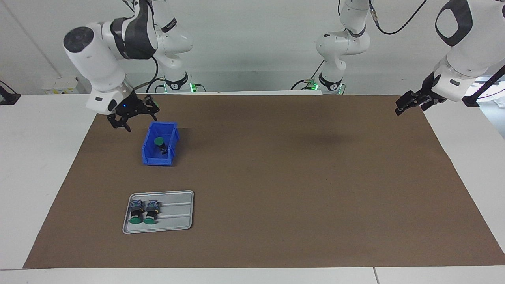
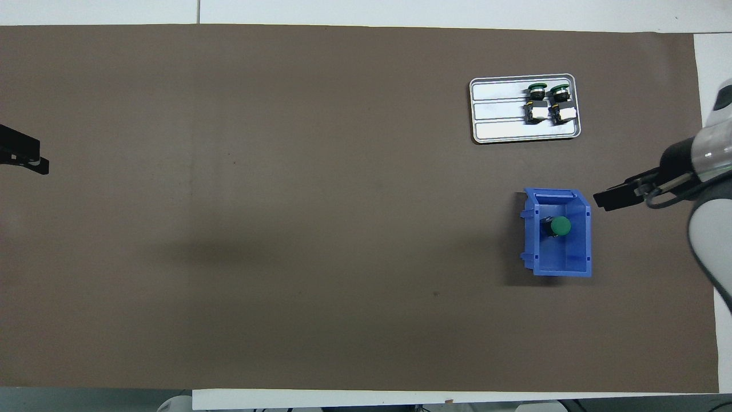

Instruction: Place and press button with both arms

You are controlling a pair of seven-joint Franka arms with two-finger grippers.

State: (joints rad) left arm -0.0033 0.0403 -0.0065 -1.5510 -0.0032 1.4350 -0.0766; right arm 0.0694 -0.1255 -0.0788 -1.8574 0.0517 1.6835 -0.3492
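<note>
One button [image 1: 159, 142] with a green cap lies in the blue bin [image 1: 149, 156]; it also shows in the overhead view [image 2: 559, 226]. Two like buttons [image 1: 136, 213] [image 1: 151, 213] lie side by side on the grey tray [image 1: 177, 213], caps pointing away from the robots. My right gripper [image 1: 138, 120] is open and empty, up in the air over the mat just beside the bin, toward the right arm's end; it also shows in the overhead view [image 2: 609, 199]. My left gripper [image 1: 408, 104] waits raised over the mat's edge at the left arm's end, holding nothing that I can see.
A brown mat [image 1: 296, 177] covers most of the white table. The tray [image 2: 497, 109] lies farther from the robots than the bin [image 2: 586, 240], both toward the right arm's end.
</note>
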